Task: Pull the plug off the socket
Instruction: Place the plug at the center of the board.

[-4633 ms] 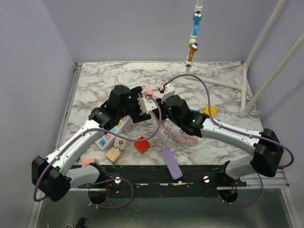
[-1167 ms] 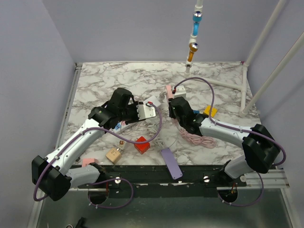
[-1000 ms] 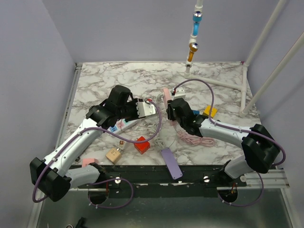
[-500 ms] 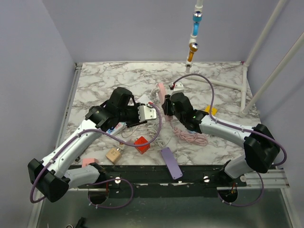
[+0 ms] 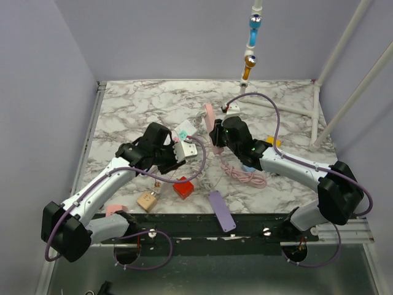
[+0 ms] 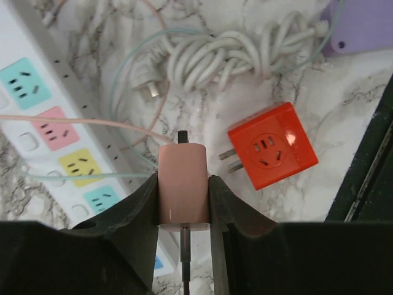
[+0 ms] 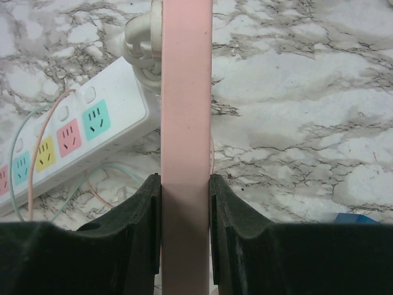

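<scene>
Here, plug point(image 6: 183, 179) in left hand point(image 6: 183, 192), socket point(image 7: 186, 110) in right hand point(image 7: 186, 184).

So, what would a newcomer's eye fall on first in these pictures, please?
The left fingers clamp a small pink plug, the right fingers a long pink bar, both held over the table. On it lie a red cube socket and a white strip with coloured outlets.

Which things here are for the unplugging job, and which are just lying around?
For the job:
- pink plug, pinched in the left gripper
- pink socket bar, pinched in the right gripper

Just lying about:
- white power strip
- red cube adapter
- bundled white cable
- purple bar
- coiled pink cable
- beige cube adapter
</scene>
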